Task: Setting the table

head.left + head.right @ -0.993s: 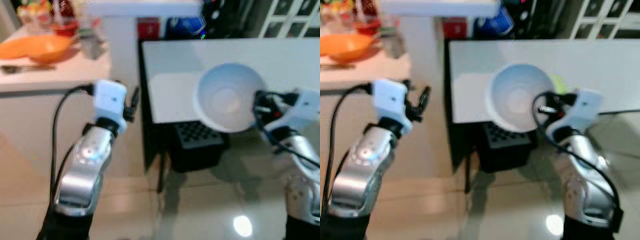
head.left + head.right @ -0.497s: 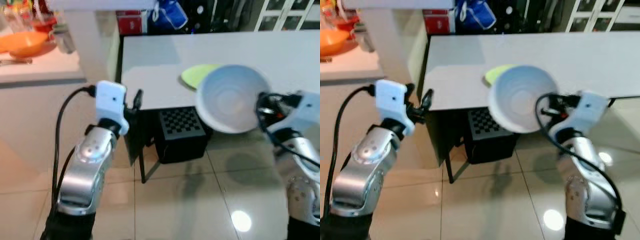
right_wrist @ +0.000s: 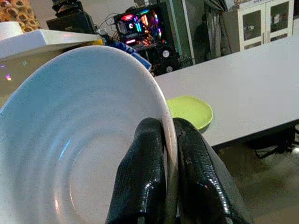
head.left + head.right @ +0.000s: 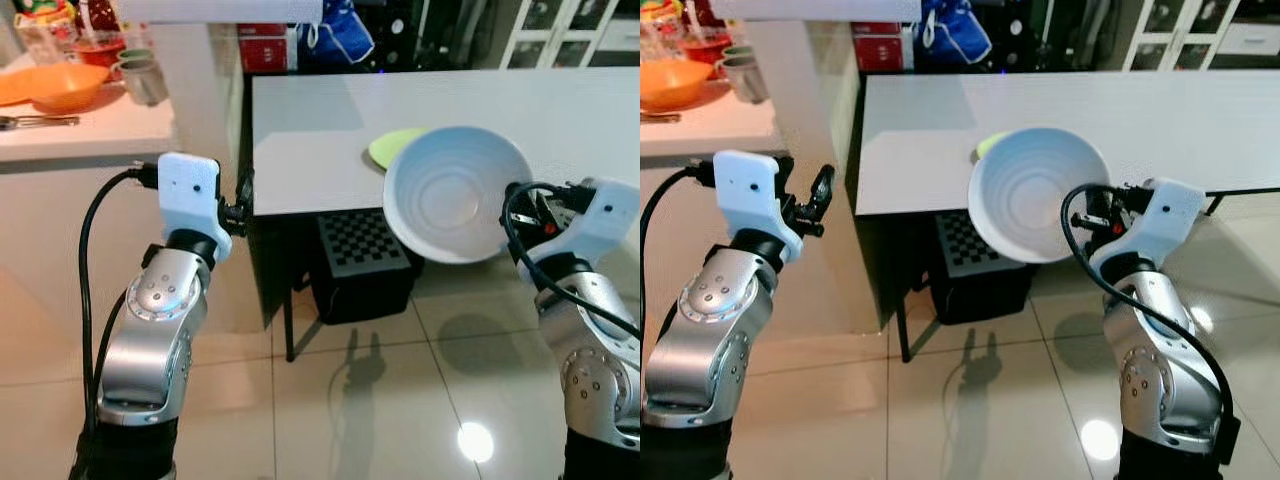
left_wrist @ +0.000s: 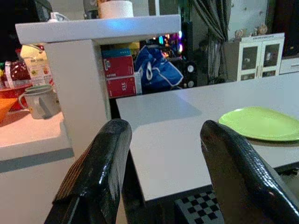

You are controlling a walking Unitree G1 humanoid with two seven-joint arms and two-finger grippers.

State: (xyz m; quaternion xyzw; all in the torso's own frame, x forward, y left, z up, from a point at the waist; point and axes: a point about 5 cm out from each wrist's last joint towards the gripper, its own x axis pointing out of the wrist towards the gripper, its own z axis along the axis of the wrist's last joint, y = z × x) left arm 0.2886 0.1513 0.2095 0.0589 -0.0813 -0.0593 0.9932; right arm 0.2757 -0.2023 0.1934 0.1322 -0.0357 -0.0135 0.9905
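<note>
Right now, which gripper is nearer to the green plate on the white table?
Right. The right gripper, pinching the white bowl's rim, is just short of the green plate; the open left gripper is off the table's near left corner.

green plate (image 4: pixel 398 148) partly hidden behind white bowl (image 4: pixel 455 193)

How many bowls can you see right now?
2. A white bowl is held by its rim in the right tool, short of the table; an orange bowl sits on the counter. Others may be hidden.
</note>
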